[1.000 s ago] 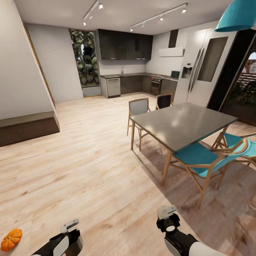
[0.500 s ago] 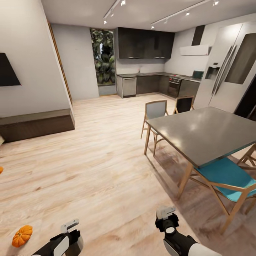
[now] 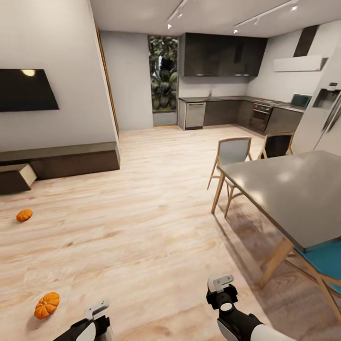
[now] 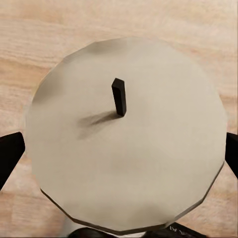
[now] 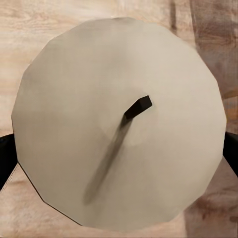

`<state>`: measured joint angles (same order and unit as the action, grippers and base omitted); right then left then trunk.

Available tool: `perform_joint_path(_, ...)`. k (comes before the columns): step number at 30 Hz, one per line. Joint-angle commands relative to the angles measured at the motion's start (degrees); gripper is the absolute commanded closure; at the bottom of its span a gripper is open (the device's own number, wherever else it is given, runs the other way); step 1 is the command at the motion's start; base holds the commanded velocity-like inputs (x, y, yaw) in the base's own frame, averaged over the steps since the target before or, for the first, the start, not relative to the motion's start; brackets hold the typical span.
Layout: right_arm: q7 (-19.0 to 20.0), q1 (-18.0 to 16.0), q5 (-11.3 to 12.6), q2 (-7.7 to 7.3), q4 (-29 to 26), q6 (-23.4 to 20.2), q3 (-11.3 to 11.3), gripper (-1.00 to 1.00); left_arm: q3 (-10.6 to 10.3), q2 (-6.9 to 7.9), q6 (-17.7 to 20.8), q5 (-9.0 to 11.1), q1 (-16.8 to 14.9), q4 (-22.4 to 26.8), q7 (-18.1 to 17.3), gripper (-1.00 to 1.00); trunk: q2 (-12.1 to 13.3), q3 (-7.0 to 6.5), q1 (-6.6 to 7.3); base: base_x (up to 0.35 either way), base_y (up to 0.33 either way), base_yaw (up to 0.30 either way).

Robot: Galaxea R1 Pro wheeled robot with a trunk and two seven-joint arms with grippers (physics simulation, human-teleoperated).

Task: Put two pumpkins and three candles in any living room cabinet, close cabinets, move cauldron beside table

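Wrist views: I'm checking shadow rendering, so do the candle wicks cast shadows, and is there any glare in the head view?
Left wrist view: the wick throws a short soft shadow across the candle top. Right wrist view: the wick casts a longer, streaked shadow over its candle. Head view: pale sheen on the dining table, a lamp's reflection on the TV.

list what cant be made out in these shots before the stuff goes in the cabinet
- Left hand, head view: cut off by the bottom edge, so its grip is unseen there.
- Candle, left wrist view: its sides and the floor beneath are hidden by its own top.
- Candle, right wrist view: same.
- Cabinet, head view: left end cut off by the edge; an open front hides the inside.
- Far pumpkin: too small for detail.
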<state>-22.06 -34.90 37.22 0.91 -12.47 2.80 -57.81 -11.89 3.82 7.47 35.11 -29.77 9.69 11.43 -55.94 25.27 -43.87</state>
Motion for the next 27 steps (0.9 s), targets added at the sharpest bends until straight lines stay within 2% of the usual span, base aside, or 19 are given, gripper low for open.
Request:
perform_joint_path(1, 0.00, 0.00, -0.16, 0.00, -0.01, 0.01, -0.02, 1.00, -0.04, -0.02, -0.02, -0.12, -0.02, -0.62, -0.01, 1.00, 0.00, 0.02, 0.00, 0.017, 0.000, 0.257)
perform_joint_path(9, 0.00, 0.00, -0.22, 0.02, -0.01, 0.01, -0.02, 1.00, -0.05, -0.52, -3.32, -0.06, -0.02, -2.77, -0.01, 1.00, 0.00, 0.05, 0.00, 0.002, 0.000, 0.109)
perform_joint_path(13, 0.00, 0.00, -0.22, -0.01, -0.01, 0.01, -0.02, 1.00, -0.06, -1.02, -3.58, -0.12, -0.02, -3.03, -0.01, 1.00, 0.00, 0.05, 0.00, 0.000, 0.000, 0.265)
perform_joint_path(27, 0.00, 0.00, -0.14, 0.06, -0.01, 0.01, -0.02, 1.00, -0.06, -1.10, -3.60, -0.06, -0.02, -3.10, -0.01, 1.00, 0.00, 0.05, 0.00, 0.000, 0.000, 0.287)
